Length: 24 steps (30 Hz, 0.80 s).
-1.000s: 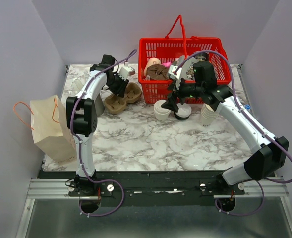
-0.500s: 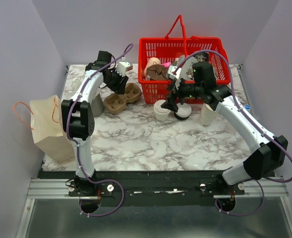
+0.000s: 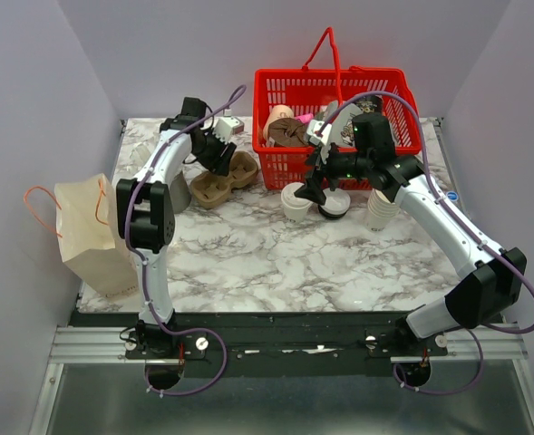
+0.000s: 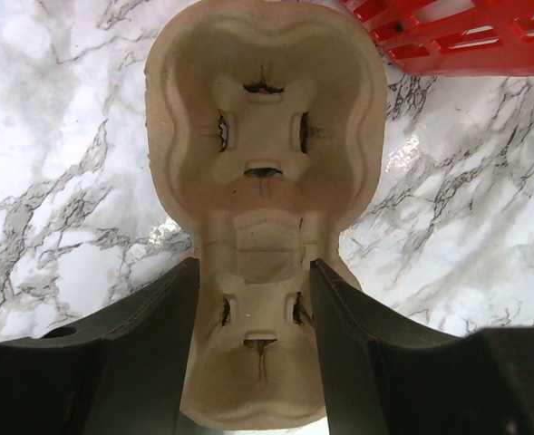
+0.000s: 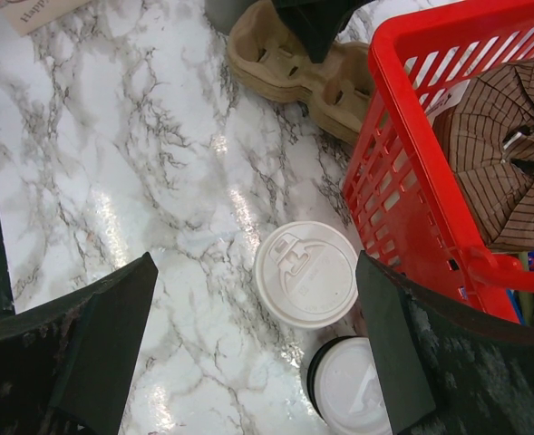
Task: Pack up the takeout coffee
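The takeout coffee [image 3: 295, 201], a small white cup with a round lid, stands on the marble in front of the red basket. It also shows in the right wrist view [image 5: 305, 272]. My right gripper [image 3: 315, 188] hovers over it, open wide [image 5: 255, 261], with the lid between the jaws and nothing held. My left gripper [image 3: 219, 158] is over the tan pulp cup carrier [image 3: 223, 178]. In the left wrist view the jaws stand apart [image 4: 253, 263] over the carrier's near well [image 4: 267, 181], which is wider than the gap. The brown paper bag [image 3: 90, 234] stands at the table's left edge.
A red basket [image 3: 389, 95] with wrapped items stands at the back. A short stack of loose lids [image 3: 335, 207] sits right of the coffee, and a stack of lidless cups [image 3: 380, 210] further right. A grey cup [image 3: 178, 192] stands left of the carrier.
The left arm's elbow swung left, and its wrist shifted slightly over the carrier. The carrier, the coffee and the right arm have not moved.
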Available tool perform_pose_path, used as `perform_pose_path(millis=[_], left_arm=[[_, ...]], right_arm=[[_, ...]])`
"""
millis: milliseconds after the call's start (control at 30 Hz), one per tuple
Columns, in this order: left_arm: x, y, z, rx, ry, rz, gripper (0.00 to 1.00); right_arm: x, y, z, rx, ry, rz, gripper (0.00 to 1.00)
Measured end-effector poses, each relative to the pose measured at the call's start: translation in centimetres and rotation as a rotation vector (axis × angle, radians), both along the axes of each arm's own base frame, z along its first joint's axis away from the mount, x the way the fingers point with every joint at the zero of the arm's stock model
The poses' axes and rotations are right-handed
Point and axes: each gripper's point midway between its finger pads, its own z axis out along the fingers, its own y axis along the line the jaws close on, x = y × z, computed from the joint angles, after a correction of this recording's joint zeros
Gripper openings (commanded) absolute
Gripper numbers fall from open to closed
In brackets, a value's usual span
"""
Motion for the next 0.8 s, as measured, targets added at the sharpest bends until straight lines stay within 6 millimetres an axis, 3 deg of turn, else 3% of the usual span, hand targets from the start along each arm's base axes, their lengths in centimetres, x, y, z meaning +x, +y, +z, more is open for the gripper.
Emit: perform_pose_path(millis=[267,533,800], left_arm=[[0.0,0.0,-1.8,0.009,0.033,-0.008,0.57],[-0.1,0.0,-2.1,0.012,0.037,-0.014,0.56],[-0.2,0.0,-2.3,0.015,0.040,-0.028,0.49]], right_arm=[[0.0,0.0,0.0,-0.001,-0.001,-0.001,1.00],[0.0,0.0,0.0,-0.001,-0.001,-0.001,1.00],[0.0,0.0,0.0,-0.002,-0.001,-0.002,1.00]])
